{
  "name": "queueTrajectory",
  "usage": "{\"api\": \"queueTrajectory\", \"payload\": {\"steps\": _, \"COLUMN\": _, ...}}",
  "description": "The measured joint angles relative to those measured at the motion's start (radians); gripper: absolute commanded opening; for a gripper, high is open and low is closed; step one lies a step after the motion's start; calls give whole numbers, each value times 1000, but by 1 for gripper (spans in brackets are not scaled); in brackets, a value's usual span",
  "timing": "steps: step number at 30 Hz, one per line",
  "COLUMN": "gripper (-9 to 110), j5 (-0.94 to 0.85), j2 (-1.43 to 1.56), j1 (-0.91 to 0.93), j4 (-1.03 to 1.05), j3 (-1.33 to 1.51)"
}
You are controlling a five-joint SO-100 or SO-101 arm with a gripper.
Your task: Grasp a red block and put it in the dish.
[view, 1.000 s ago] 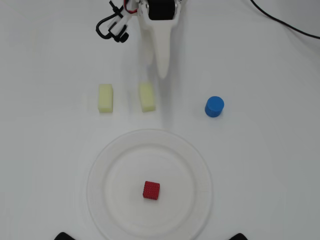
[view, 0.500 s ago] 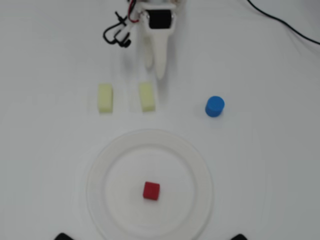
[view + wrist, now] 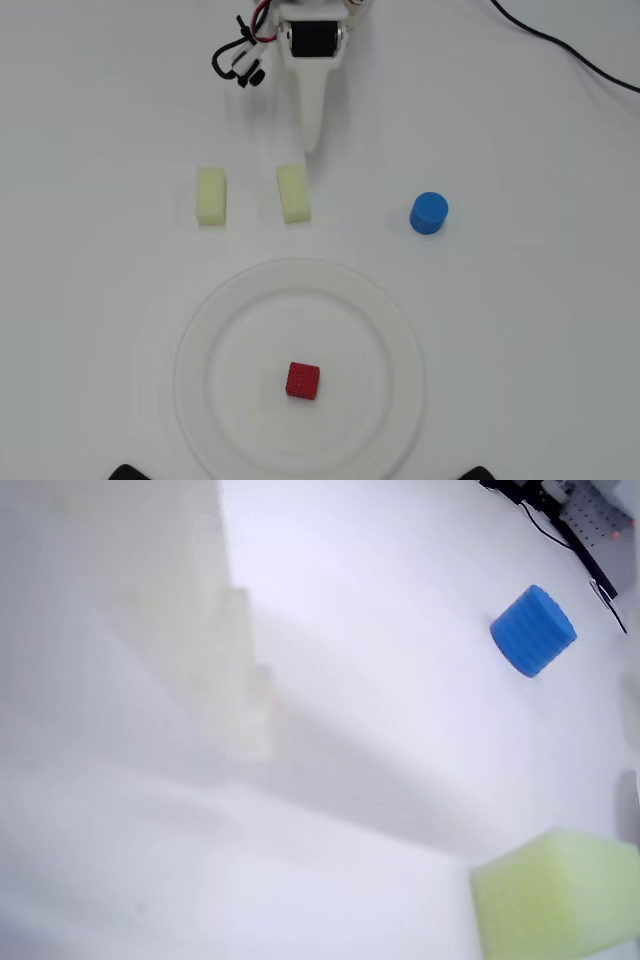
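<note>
The red block [image 3: 302,381] lies inside the white dish [image 3: 215,320], a little below its middle, in the overhead view. My white gripper [image 3: 311,140] is at the top of that view, far from the dish, pointing down toward the right pale yellow block [image 3: 293,193]. Its jaws look closed together and hold nothing. In the wrist view a blurred white finger [image 3: 190,630] fills the left side. The red block and the dish are out of the wrist view.
Two pale yellow blocks stand above the dish, the left one [image 3: 211,195] beside the right one, which also shows in the wrist view [image 3: 560,895]. A blue cylinder [image 3: 428,213] [image 3: 533,630] stands to the right. A black cable [image 3: 560,45] crosses the top right corner.
</note>
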Motion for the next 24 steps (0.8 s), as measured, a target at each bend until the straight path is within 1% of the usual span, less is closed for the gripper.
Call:
{"api": "queueTrajectory", "payload": {"steps": 5, "gripper": 16, "j5": 14, "j2": 0, "j1": 0, "j4": 5, "j3": 6}}
{"api": "queueTrajectory", "payload": {"steps": 10, "gripper": 8, "j5": 2, "j2": 0, "j1": 0, "j4": 5, "j3": 11}}
{"api": "queueTrajectory", "payload": {"steps": 13, "gripper": 0, "j5": -3, "j2": 0, "j1": 0, "j4": 5, "j3": 11}}
{"api": "queueTrajectory", "payload": {"steps": 24, "gripper": 0, "j5": -17, "j2": 0, "j1": 0, "j4": 11, "j3": 11}}
